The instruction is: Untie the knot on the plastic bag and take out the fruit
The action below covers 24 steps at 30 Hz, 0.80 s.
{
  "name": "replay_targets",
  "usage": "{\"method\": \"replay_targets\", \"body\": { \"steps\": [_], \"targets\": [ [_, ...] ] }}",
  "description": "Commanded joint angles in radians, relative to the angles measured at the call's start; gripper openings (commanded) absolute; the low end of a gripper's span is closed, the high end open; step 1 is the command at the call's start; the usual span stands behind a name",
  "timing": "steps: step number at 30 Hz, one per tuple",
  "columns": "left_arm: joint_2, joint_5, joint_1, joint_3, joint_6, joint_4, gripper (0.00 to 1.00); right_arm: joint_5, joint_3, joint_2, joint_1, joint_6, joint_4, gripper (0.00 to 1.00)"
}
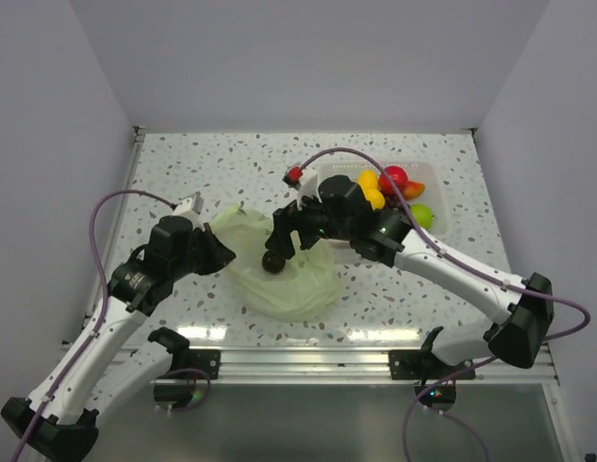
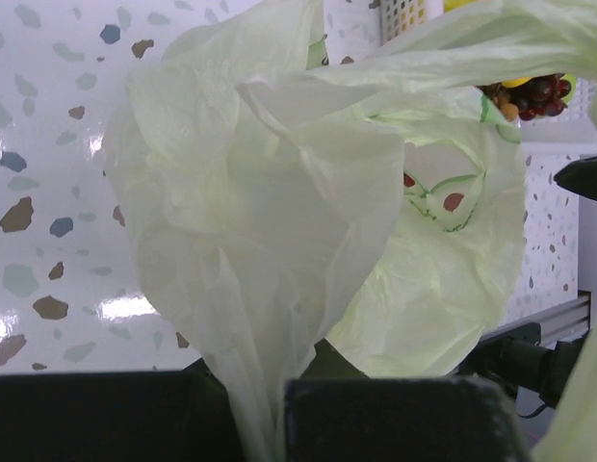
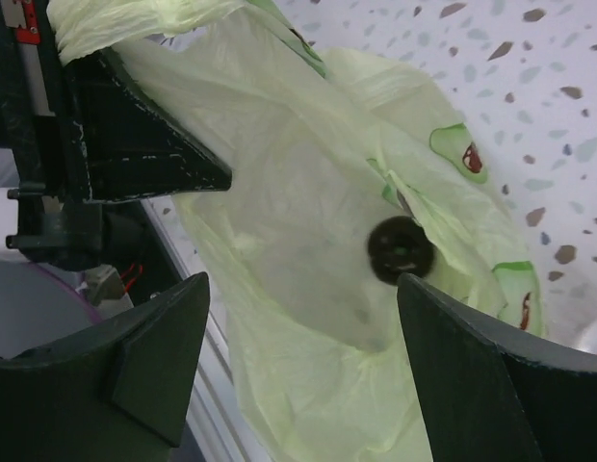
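The pale green plastic bag (image 1: 289,284) lies open on the table's middle; no knot shows. My left gripper (image 1: 220,252) is shut on the bag's left edge (image 2: 265,404) and holds it up. My right gripper (image 1: 282,243) hangs open over the bag's mouth. A small dark fruit (image 1: 272,261) sits inside the bag, and in the right wrist view (image 3: 401,248) it lies just ahead of the right finger (image 3: 472,366). The right gripper (image 3: 303,289) holds nothing. Yellow (image 1: 371,189) and red (image 1: 395,177) fruits lie in a clear tray (image 1: 329,173). A dark purple grape bunch (image 2: 534,92) shows there too.
The tray stands at the back right and also holds an orange piece (image 1: 413,190) and a lime green apple (image 1: 422,214). White walls close the table on three sides. A metal rail (image 1: 308,361) runs along the near edge.
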Motion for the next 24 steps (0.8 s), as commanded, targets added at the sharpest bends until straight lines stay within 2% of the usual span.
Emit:
{"method": "replay_targets", "body": {
  "steps": [1, 5, 8, 17, 24],
  "targets": [
    [-0.101, 0.015, 0.003, -0.107, -0.024, -0.027, 0.00, -0.031, -0.026, 0.064, 0.049, 0.051, 0.072, 0.81],
    [-0.158, 0.027, 0.003, -0.265, -0.056, -0.023, 0.00, 0.027, -0.040, 0.155, 0.106, 0.060, 0.105, 0.81],
    [-0.159, 0.030, 0.003, -0.312, -0.061, 0.009, 0.00, 0.076, -0.027, 0.228, 0.133, 0.050, 0.084, 0.80],
    [-0.074, 0.056, 0.003, -0.319, -0.024, 0.114, 0.00, 0.324, -0.019, 0.348, 0.156, -0.033, 0.019, 0.79],
    [-0.069, 0.070, 0.003, -0.329, -0.018, 0.120, 0.00, 0.412, 0.052, 0.472, 0.156, -0.052, 0.043, 0.91]
  ]
}}
